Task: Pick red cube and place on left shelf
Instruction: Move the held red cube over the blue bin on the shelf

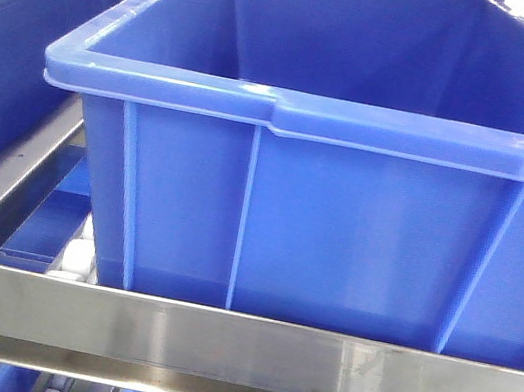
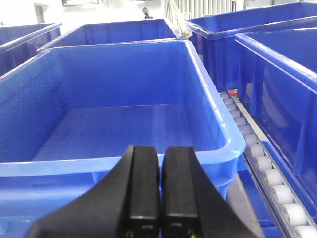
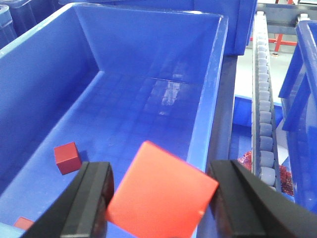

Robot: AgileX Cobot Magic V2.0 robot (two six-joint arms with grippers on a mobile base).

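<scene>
A red cube sits tilted between the black fingers of my right gripper, which is shut on it by two opposite corners. It hangs above the near end of a deep blue crate, close to the crate's right wall. On the crate floor lies a second, darker red cube, and a red scrap shows at the bottom edge. My left gripper is shut with nothing in it, above the near rim of another blue crate. The shelf's steel front rail crosses the front view.
White rollers run beside the left wrist's crate, and grey rollers run right of the right wrist's crate. More blue crates stand close on both sides. A large blue crate fills the front view behind the rail.
</scene>
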